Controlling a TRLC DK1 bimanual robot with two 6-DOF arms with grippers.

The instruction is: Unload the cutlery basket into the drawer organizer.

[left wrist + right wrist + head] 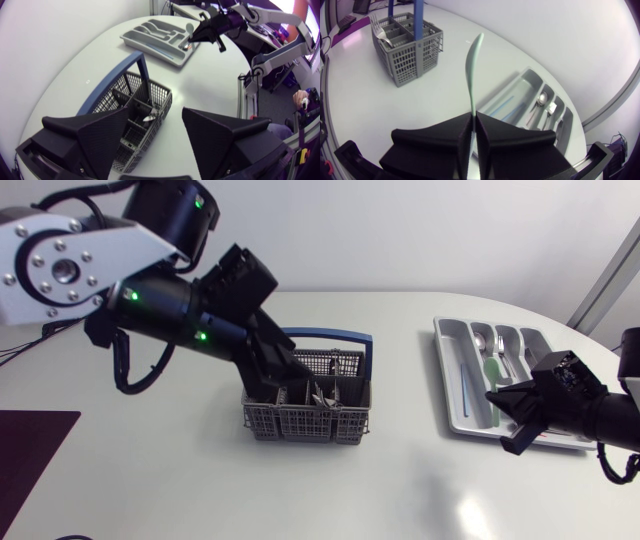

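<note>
the left pincer (283, 372) hangs just over the grey basket (300, 423), its two fingers apart and gripping nothing. from its own camera the basket (112, 97) sits under and ahead of the left-hand finger, with a piece of metal cutlery (148, 118) showing in one compartment. the blue handle (330, 335) arches beyond the pincer.

the right pincer (474, 122) is clamped on a pale green utensil (472, 65), which stands up from between the fingertips. the grey organizer (520, 92) lies just ahead of and beneath this pincer on the white counter (400, 480). in its slots lie metal spoons (540, 100) and a thin blue piece (502, 107). the basket is well apart from the right pincer, further ahead across the counter.
</note>
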